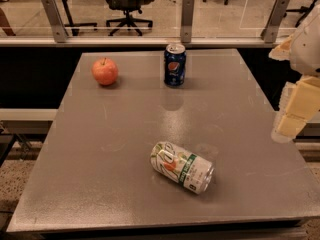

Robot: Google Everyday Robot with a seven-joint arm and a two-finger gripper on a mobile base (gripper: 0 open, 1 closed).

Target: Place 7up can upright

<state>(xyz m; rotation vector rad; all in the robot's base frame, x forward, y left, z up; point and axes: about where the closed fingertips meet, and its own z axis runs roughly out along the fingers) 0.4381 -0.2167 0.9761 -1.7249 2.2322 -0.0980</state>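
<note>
Well left of the hand (292,118), the 7up can (182,167) is left lying sideways on the bench (100,149), ungrasped, so uprighting is still required; the hand is fully open.

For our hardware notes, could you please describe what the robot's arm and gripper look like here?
The arm appears at the right edge as a bulky, rounded white shell. Below it, beside the table, the gripper is pale cream, in blocky segments. No cables or markings show.
</note>
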